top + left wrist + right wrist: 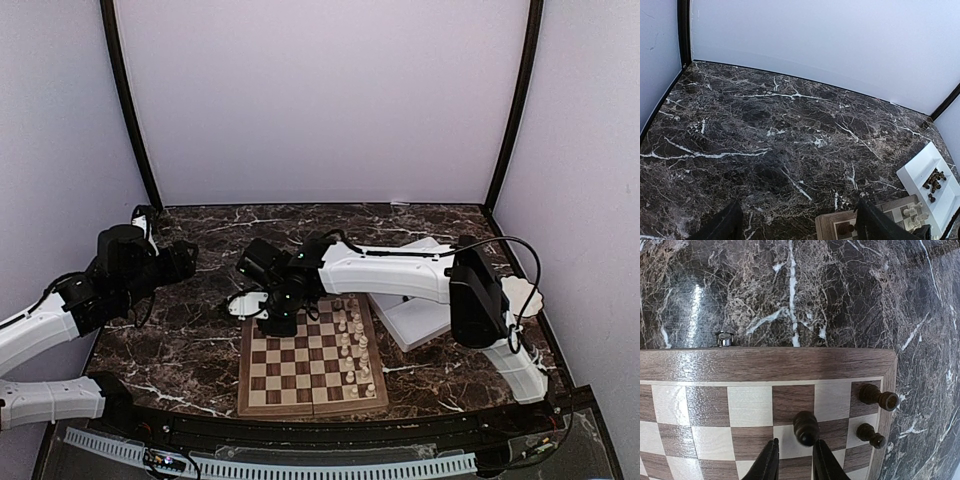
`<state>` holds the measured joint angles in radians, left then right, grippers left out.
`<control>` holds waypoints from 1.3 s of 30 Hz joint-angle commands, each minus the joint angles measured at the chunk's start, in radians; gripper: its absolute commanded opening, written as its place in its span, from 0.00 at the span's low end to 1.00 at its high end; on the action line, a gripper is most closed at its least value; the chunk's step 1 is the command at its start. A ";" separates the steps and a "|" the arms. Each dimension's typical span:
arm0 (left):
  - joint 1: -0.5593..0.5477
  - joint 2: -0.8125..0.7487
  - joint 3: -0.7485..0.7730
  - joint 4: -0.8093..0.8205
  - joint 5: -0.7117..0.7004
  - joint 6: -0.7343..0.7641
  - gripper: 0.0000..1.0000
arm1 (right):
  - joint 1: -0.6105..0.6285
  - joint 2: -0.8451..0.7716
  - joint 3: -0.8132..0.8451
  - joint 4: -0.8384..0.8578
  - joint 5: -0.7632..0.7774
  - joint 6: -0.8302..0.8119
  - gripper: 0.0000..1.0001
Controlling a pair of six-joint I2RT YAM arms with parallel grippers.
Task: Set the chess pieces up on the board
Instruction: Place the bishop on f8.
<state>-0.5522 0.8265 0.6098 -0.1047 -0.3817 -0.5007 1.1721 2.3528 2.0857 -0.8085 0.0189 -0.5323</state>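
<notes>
Right gripper (796,442) is down low over the board (770,364), jaws cracked open just a bit wider than a piece. One dark piece (806,427) stands right at its fingertips, poking out from the gap onto the squares just ahead. Doesn't look pinched, though I can't tell if a finger grazes it. Two more dark pieces (879,397) sit off to the gripper's right, by the board's edge, near each other but apart. Past the board's frame ahead of the gripper it's just marble table (840,290). Left gripper (799,210) hangs well off to the side, jaws wide, nothing in them.
</notes>
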 commanded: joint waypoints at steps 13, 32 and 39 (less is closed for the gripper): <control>0.008 0.007 -0.018 0.012 0.021 -0.012 0.80 | 0.012 0.049 0.065 0.008 -0.014 0.029 0.28; 0.009 0.021 -0.018 0.017 0.039 -0.018 0.81 | 0.002 0.065 0.085 -0.009 -0.059 0.031 0.32; 0.009 0.037 -0.010 0.017 0.047 -0.008 0.80 | -0.023 -0.009 0.064 -0.025 -0.048 0.000 0.42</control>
<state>-0.5514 0.8539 0.6048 -0.1024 -0.3481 -0.5121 1.1637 2.4084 2.1471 -0.8188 -0.0273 -0.5171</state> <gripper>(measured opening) 0.805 0.398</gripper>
